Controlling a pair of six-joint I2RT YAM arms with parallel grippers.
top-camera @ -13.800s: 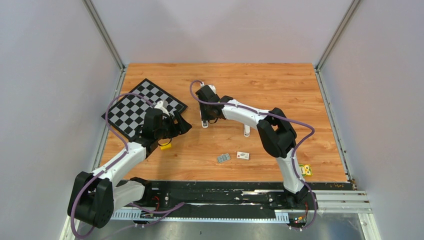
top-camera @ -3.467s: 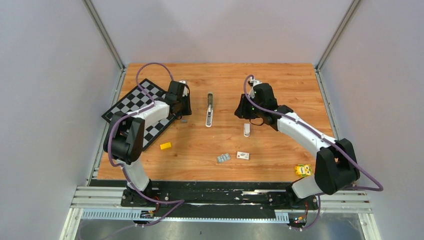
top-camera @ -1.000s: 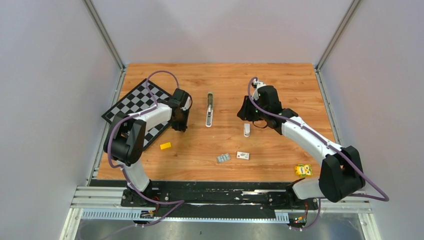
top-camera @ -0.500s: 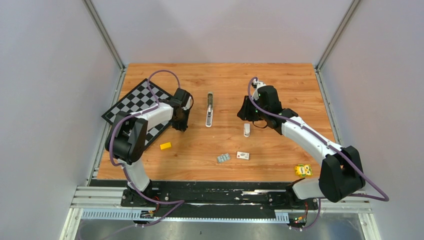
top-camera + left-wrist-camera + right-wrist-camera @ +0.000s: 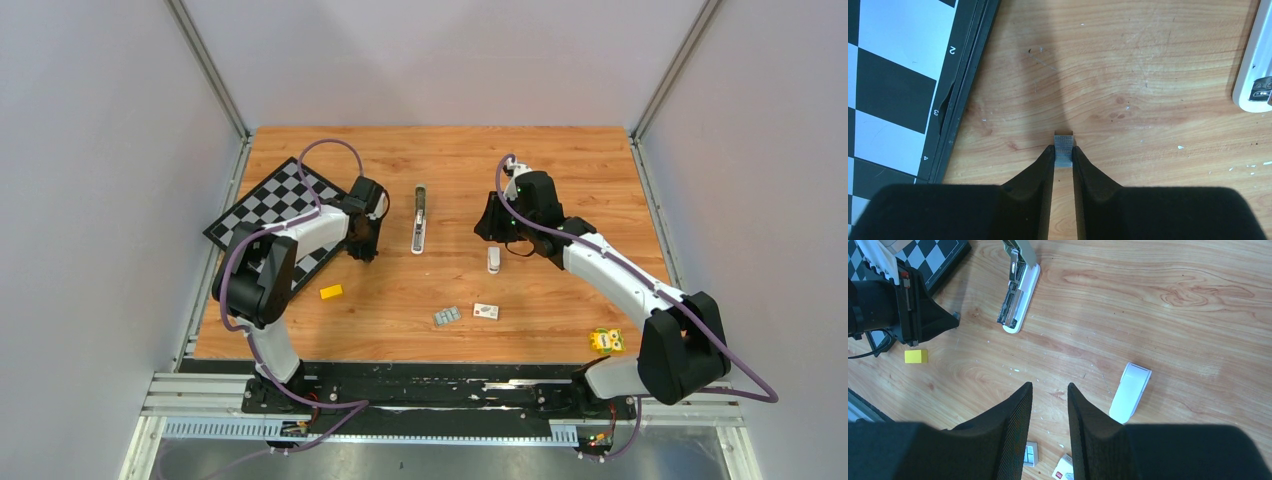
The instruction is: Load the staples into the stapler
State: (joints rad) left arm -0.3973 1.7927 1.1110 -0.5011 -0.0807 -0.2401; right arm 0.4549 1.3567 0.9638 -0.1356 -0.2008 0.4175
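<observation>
A short silvery strip of staples (image 5: 1064, 148) is pinched between the tips of my left gripper (image 5: 1064, 152), which is shut on it low over the wood. In the top view the left gripper (image 5: 362, 240) sits just left of the stapler (image 5: 419, 218). The stapler lies opened out flat with its metal channel (image 5: 1012, 295) facing up, and its white end (image 5: 1254, 75) shows at the right edge of the left wrist view. My right gripper (image 5: 1049, 386) hangs open and empty to the right of the stapler, over bare wood.
A chessboard (image 5: 268, 205) lies at the left, its edge (image 5: 955, 100) close to the left fingers. A white cap-like piece (image 5: 493, 260), a yellow block (image 5: 331, 292), a grey tray of strips (image 5: 446, 316), a small white box (image 5: 486, 311) and a yellow toy (image 5: 605, 341) lie nearer the front.
The left gripper's jaws have closed further, and the left wrist has shifted slightly toward the stapler. The right arm has moved up and to the right.
</observation>
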